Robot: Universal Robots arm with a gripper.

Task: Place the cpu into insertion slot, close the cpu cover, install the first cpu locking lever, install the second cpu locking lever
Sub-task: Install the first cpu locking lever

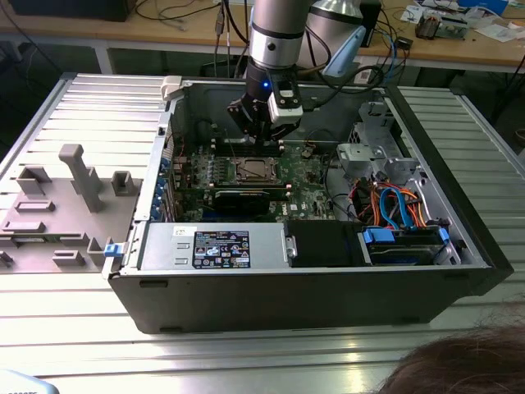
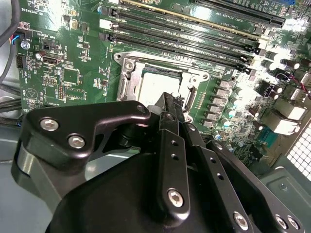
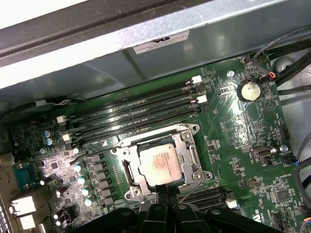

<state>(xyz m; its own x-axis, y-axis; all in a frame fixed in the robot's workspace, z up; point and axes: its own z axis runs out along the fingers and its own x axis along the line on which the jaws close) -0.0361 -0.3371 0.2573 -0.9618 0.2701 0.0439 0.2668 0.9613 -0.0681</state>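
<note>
The cpu sat in the insertion slot on the green board, the cpu cover lying flat around it. The gripper hung just over the slot's edge, clenched on nothing

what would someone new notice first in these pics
The open computer case on the ribbed metal table, with the robot arm reaching down into it, dominates the exterior view. In the first wrist view the silvery cpu lies framed by the cpu cover on the green board, with the black gripper close beside it.
</note>
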